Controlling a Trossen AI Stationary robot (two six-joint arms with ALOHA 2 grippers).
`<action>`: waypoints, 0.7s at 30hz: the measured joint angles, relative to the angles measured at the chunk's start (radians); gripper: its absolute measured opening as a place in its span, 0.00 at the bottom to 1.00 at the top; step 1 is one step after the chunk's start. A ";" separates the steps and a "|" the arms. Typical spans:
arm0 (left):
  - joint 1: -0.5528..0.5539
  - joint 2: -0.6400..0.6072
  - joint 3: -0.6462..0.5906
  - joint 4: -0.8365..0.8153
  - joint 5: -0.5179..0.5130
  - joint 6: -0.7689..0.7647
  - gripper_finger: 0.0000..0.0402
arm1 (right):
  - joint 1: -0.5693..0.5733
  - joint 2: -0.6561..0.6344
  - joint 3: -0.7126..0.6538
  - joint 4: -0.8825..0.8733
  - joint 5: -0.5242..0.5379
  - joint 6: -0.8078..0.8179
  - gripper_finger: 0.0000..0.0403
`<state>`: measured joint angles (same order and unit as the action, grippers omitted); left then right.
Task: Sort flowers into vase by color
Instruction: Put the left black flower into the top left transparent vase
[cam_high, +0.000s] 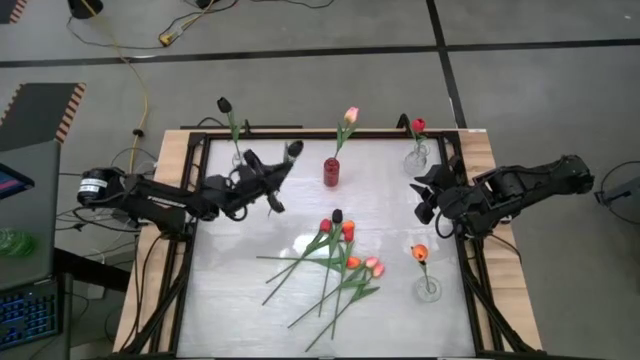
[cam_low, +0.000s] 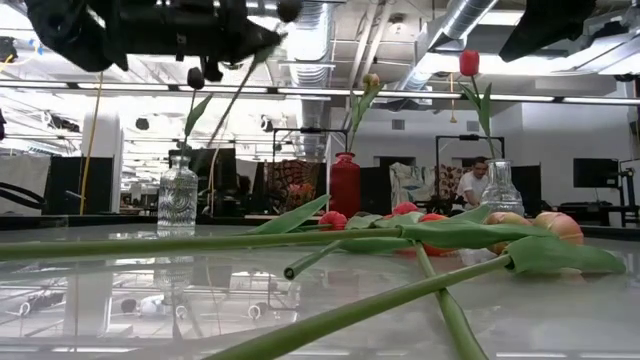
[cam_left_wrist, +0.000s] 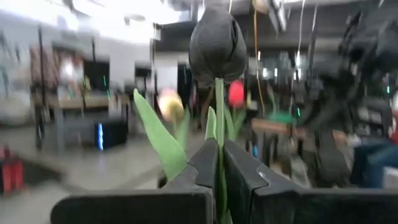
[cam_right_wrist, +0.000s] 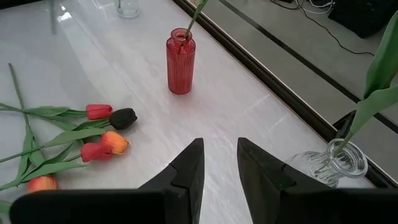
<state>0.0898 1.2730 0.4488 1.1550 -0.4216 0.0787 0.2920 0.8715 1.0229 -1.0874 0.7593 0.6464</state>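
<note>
My left gripper (cam_high: 278, 172) hangs above the table's far left part, shut on a black tulip (cam_left_wrist: 217, 43) whose head (cam_high: 294, 150) points up and away. Another black tulip (cam_high: 225, 105) stands in a clear vase (cam_high: 240, 158) at the far left. A red vase (cam_high: 331, 172) holds a pink tulip (cam_high: 350, 116). A red tulip (cam_high: 418, 125) stands in the clear vase (cam_high: 417, 155) at the far right, an orange one (cam_high: 420, 252) in the near right vase (cam_high: 428, 290). Several loose flowers (cam_high: 335, 260) lie mid-table. My right gripper (cam_right_wrist: 219, 149) waits open at the right. My left gripper pinches the black tulip's green stem (cam_left_wrist: 219, 124) between its two fingers, a short way below the head. The fingers point slightly upward and cross the stem. The flower is lifted clear, head beyond the fingertips, and its lower stem (cam_low: 232, 105) slants down below the gripper.
The loose tulips' stems (cam_low: 330, 240) stretch across the near half of the table. A dark frame (cam_high: 190, 230) runs around the tabletop. Free surface lies between the red vase and the far right clear vase (cam_right_wrist: 329, 162).
</note>
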 joint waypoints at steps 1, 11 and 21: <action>0.020 0.000 -0.002 0.034 0.021 0.025 0.00 | 0.000 0.000 0.000 0.000 0.000 0.000 0.30; 0.262 -0.062 -0.003 0.121 0.199 0.101 0.00 | 0.000 0.000 0.000 0.001 0.000 0.000 0.30; 0.438 -0.144 -0.003 0.120 0.341 0.100 0.00 | 0.000 0.000 0.000 0.001 0.000 0.000 0.30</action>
<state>0.5274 1.1294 0.4461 1.2747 -0.0803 0.1790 0.2920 0.8715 1.0229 -1.0866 0.7596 0.6464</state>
